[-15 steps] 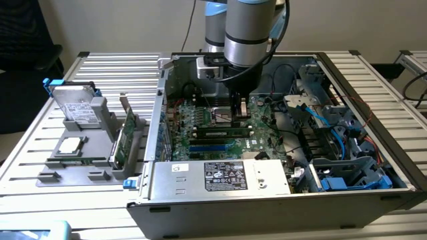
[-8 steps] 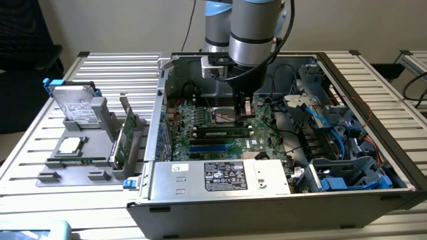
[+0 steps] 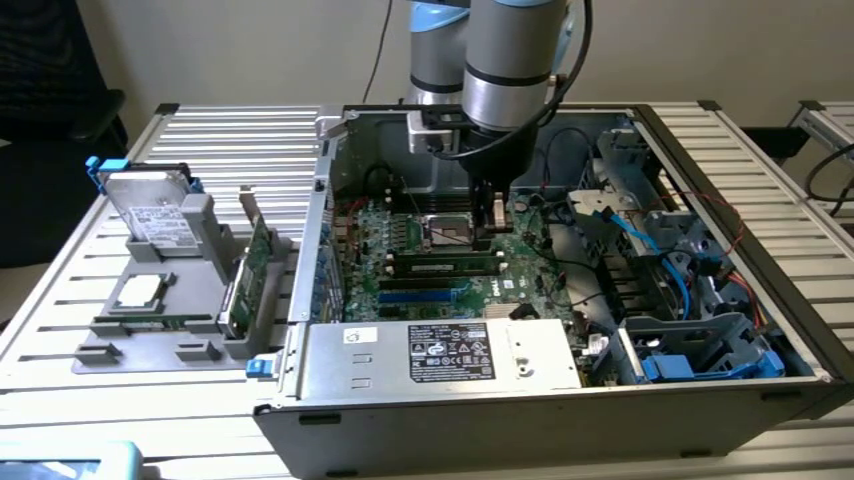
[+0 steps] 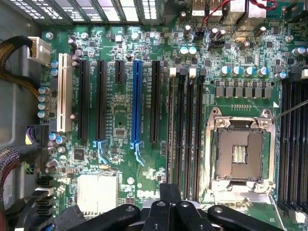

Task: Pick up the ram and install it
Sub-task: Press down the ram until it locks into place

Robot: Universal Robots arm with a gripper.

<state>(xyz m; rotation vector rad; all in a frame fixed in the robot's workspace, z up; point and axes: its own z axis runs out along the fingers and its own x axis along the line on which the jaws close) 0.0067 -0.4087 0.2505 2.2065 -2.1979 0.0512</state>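
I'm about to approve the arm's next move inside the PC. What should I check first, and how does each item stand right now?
1. Gripper shut, nothing seen between its fingers: ok.
2. Gripper over the motherboard, inside the case: ok.
3. Ram lying along the memory slots: ok.
4. Ram pressed fully home, latches closed: cannot tell.
5. CPU socket apart from the gripper: ok.
6. Blue cables off to the exterior view's right, away from the ram: ok.
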